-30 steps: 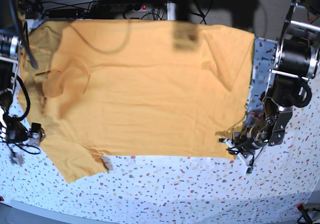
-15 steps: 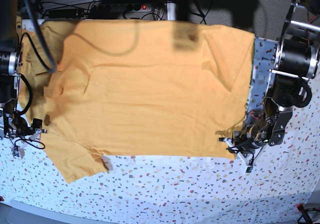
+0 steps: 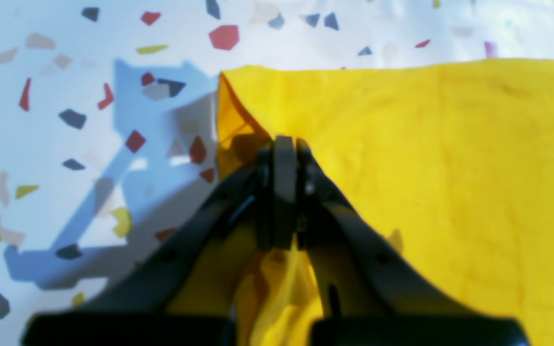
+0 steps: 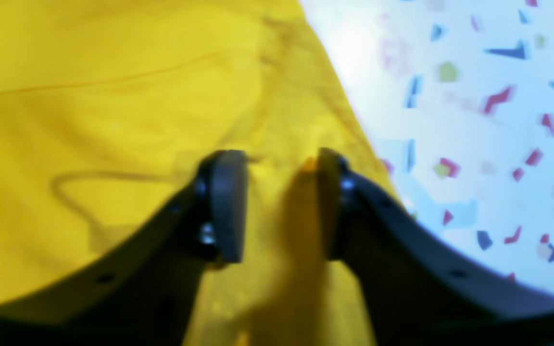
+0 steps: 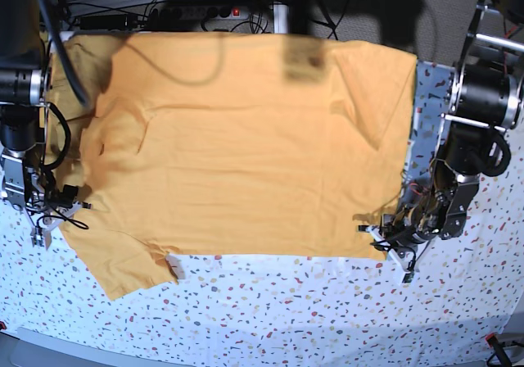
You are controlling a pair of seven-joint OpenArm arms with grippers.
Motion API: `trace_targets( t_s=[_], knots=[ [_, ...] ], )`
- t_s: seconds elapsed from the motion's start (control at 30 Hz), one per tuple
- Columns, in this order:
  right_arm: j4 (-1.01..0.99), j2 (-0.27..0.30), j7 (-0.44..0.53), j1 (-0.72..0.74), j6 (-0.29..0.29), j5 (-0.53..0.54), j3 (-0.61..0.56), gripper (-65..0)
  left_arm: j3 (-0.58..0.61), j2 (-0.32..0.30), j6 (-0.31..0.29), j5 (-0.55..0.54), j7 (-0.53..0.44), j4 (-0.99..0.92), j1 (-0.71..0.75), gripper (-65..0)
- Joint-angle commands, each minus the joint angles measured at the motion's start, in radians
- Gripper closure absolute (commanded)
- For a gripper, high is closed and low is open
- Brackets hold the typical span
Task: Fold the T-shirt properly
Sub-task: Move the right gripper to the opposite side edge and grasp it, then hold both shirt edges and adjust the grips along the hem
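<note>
Soft, limp T-shirt [image 5: 246, 146]: left pincer [image 3: 284, 144] clamped on its hem corner; right pincer [image 4: 277, 192], half-open, straddles its sleeve edge, grasping nothing.

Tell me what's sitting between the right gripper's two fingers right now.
In the right wrist view, a raised fold of the T-shirt stands between the right gripper's fingers, near the shirt's edge. The jaws stand apart, not yet pinched on it.

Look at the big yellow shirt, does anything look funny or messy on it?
A little. The T-shirt lies mostly flat, but its near sleeve is rumpled and its corner is bunched up where the left gripper pinches it. The right gripper stands over the edge by that sleeve, fingers apart.
</note>
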Motion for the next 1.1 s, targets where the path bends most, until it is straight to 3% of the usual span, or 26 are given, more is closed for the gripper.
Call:
trace_targets(
  t_s=[0.0,0.1,0.3,0.67,0.7,0.77,0.83,0.93,1.07],
  knots=[
    [0.005,0.014,-0.026,0.019,-0.011,-0.019,0.000,-15.2,-0.003,-0.007,-0.004,-0.008,-0.018,0.015,-0.039,0.0],
    [0.040,0.017,-0.039,0.022,-0.012,-0.019,0.000,0.0,-0.003,-0.006,-0.004,-0.008,-0.019,0.015,-0.039,0.0],
    [0.153,0.018,-0.130,0.021,-0.012,-0.019,0.000,0.0,-0.003,-0.006,-0.004,-0.008,-0.042,0.015,-0.039,0.0],
    [0.214,0.056,-0.143,0.021,-0.011,-0.019,0.000,0.0,-0.003,-0.006,-0.004,-0.008,-0.041,0.015,-0.039,0.0],
    [0.214,0.063,-0.120,0.021,-0.011,-0.018,0.000,-3.5,-0.003,-0.006,-0.004,-0.008,-0.041,0.015,-0.039,0.0],
    [0.214,0.078,-0.073,0.021,-0.012,-0.018,0.000,-20.5,-0.003,-0.006,-0.004,-0.008,-0.041,0.015,-0.039,0.0],
    [0.214,0.090,-0.046,0.021,-0.012,-0.018,0.000,-32.0,-0.003,-0.006,-0.004,-0.008,-0.040,0.015,-0.039,0.0],
    [0.214,0.098,-0.038,0.017,-0.030,-0.019,0.000,-35.6,-0.003,-0.006,-0.004,-0.008,-0.040,0.015,-0.039,0.0],
    [0.214,0.098,-0.036,-0.002,-0.134,-0.021,0.000,-35.6,-0.003,-0.006,-0.004,-0.008,-0.040,0.015,-0.039,0.0]
  ],
)
